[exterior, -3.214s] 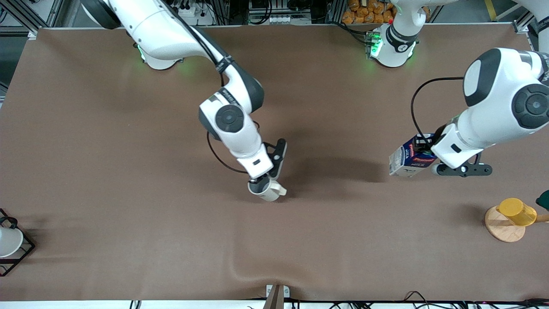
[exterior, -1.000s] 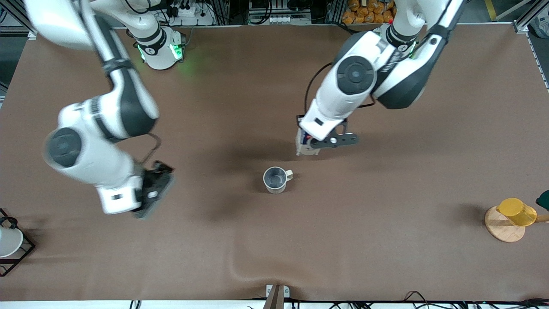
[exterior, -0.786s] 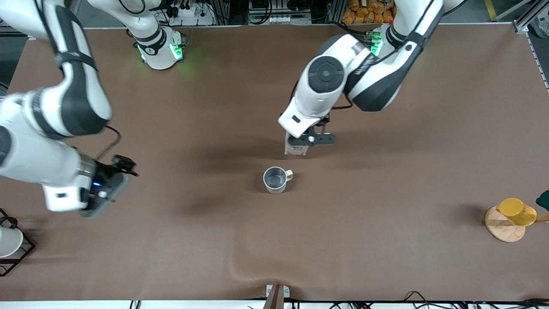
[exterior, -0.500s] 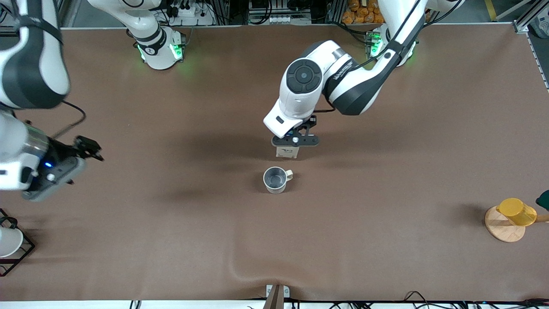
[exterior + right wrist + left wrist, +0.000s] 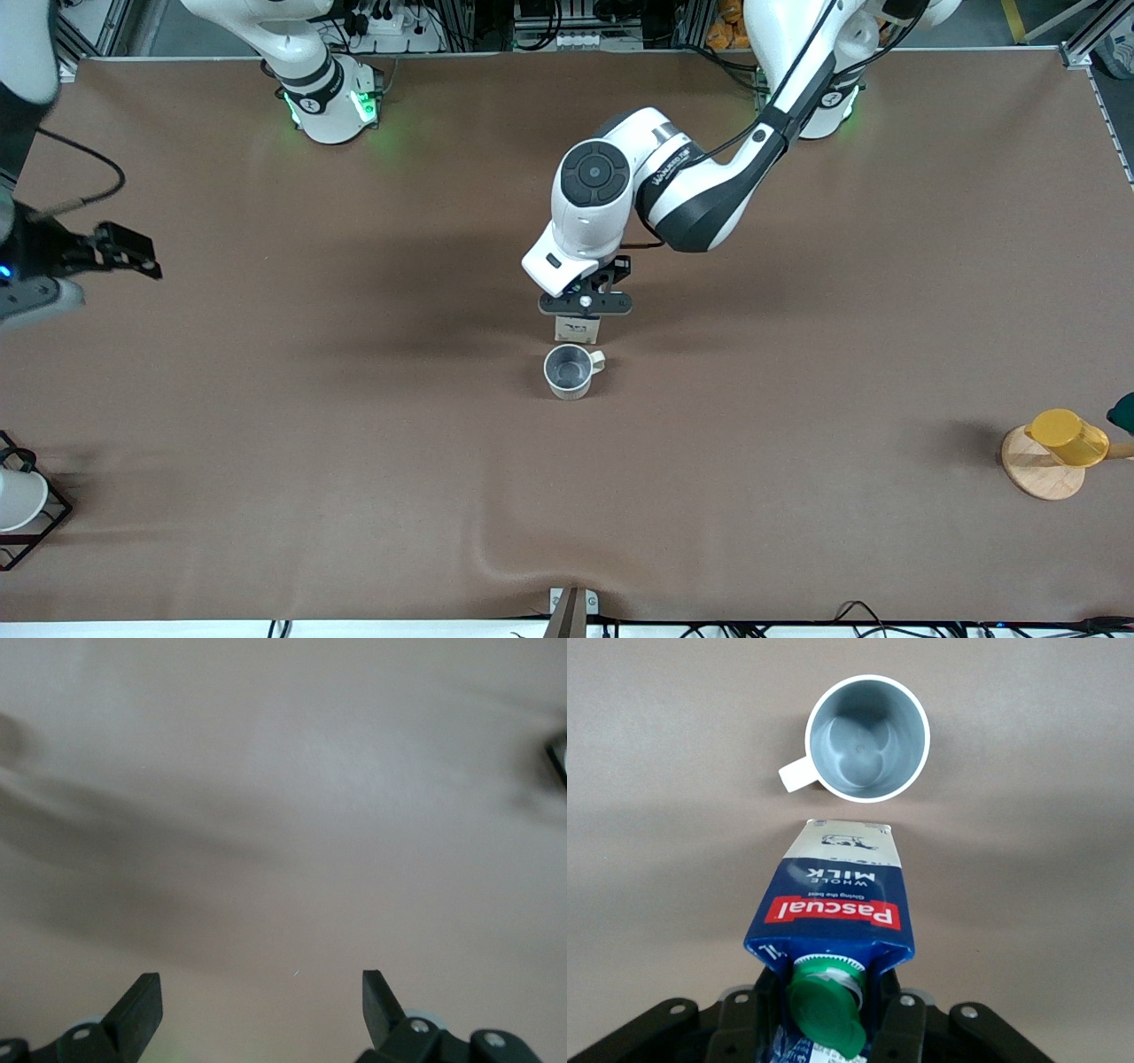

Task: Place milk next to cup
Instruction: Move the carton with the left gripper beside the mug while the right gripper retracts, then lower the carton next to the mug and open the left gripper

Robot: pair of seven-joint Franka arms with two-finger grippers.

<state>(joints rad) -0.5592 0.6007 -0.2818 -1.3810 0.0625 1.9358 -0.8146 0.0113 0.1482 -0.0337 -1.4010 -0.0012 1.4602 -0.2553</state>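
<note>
The cream cup with a grey inside stands upright mid-table; it also shows in the left wrist view. My left gripper is shut on the milk, a dark blue carton with a green cap and red label band, and holds it upright just beside the cup, farther from the front camera. The carton's pale base is close to the cup's rim without touching it. I cannot tell whether the base rests on the table. My right gripper is open and empty, raised over the table's edge at the right arm's end.
A yellow cup on a wooden disc stands near the left arm's end. A white cup sits in a black wire rack at the right arm's end. The brown table cover has a wrinkle near the front edge.
My left gripper has carried the milk across the table from the left arm's end to just beside the cup. My right gripper has let go of the cup and withdrawn toward the right arm's end.
</note>
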